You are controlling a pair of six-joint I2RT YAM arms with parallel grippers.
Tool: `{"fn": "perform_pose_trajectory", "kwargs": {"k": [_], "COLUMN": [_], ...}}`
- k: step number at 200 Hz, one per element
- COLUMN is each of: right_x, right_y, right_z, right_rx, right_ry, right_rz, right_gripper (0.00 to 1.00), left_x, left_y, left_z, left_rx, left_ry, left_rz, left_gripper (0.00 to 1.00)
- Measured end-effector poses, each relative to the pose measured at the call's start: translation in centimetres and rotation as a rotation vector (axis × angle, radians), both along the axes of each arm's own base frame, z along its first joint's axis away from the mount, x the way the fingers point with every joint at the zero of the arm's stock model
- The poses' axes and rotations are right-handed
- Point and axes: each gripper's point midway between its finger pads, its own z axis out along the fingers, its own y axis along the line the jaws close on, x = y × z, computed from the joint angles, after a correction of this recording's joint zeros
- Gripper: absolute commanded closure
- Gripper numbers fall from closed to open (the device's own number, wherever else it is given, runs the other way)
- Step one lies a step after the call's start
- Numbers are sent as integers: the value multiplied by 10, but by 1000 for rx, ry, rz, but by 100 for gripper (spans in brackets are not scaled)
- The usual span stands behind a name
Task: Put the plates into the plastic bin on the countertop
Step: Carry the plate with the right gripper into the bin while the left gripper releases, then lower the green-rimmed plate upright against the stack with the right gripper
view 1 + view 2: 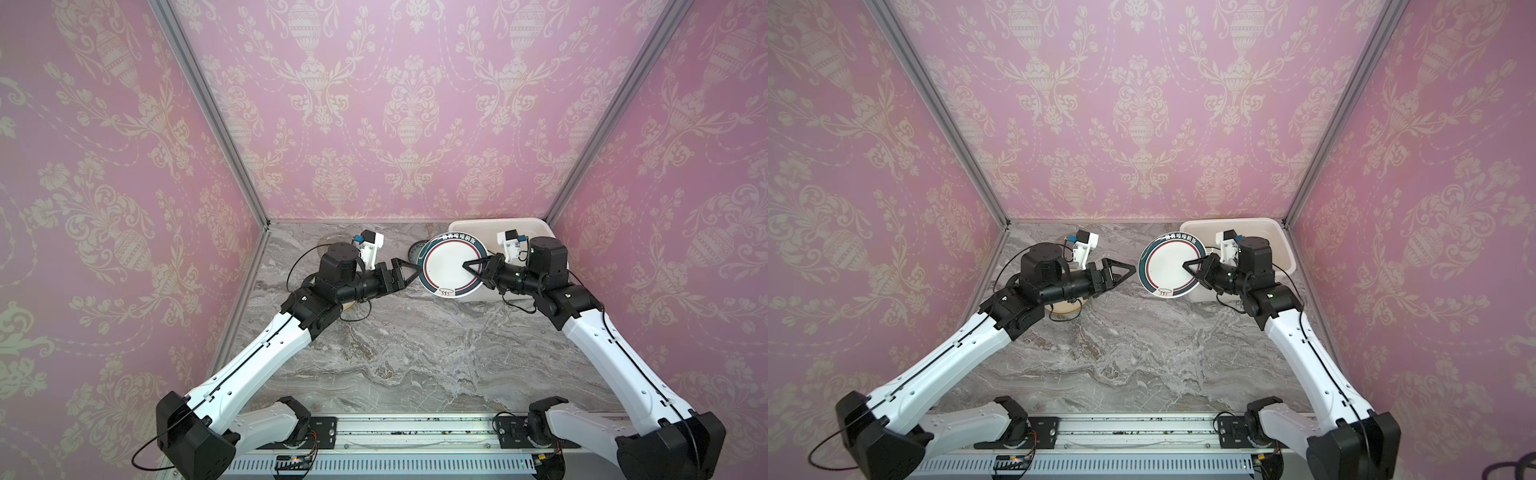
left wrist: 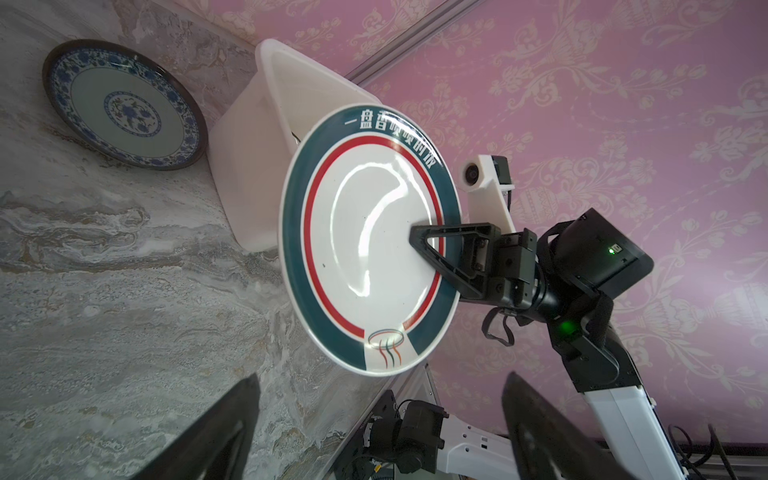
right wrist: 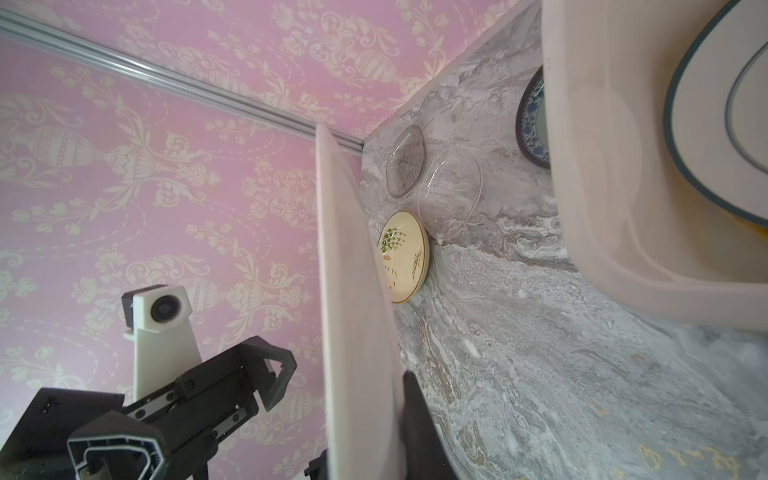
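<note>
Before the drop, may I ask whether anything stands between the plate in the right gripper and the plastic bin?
Nothing visible does. The right gripper holds the dark-rimmed plate tilted, close beside the plastic bin; the open left gripper is on the plate's other side. Another plate already lies inside the bin.

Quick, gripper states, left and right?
Left gripper: open, empty.
Right gripper: shut on the round white plate with dark teal rim and characters.

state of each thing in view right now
right gripper: shut on dark-rimmed plate
dark-rimmed plate: lifted, tilted
left gripper: open, empty
plastic bin: upright, second dark-rimmed plate inside
blue-patterned plate: on countertop
cream sprig plate: on countertop
clear glass plate: on countertop
smoky glass plate: on countertop
</note>
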Motion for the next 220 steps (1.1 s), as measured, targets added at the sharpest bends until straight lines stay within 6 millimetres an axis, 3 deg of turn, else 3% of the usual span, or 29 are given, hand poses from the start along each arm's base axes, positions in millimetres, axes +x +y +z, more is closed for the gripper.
{"fn": "perform_pose_trajectory", "kwargs": {"k": [60, 78, 99, 163, 220], "right_x": [34, 42, 53, 91, 112], "right_y": [-85, -107, -125, -139, -141], "right_z": [18, 11, -10, -93, -119], "right_rx": [-59, -88, -128, -182, -210], "right_ry": [10, 27, 79, 269, 306], "right_rz": [-261, -323, -372, -387, -360], "right_gripper": [100, 100, 100, 100, 100], "left_x": [3, 6, 11, 33, 45], "left_y": [3, 2, -2, -17, -24], "left_z": [6, 5, 2, -11, -34], "left_rx": [45, 60, 77, 123, 158], "left_ry": [-51, -48, -42, -17, 24], "left_rz": [6, 6, 1, -11, -15], "left_gripper": [6, 6, 6, 6, 6]}}
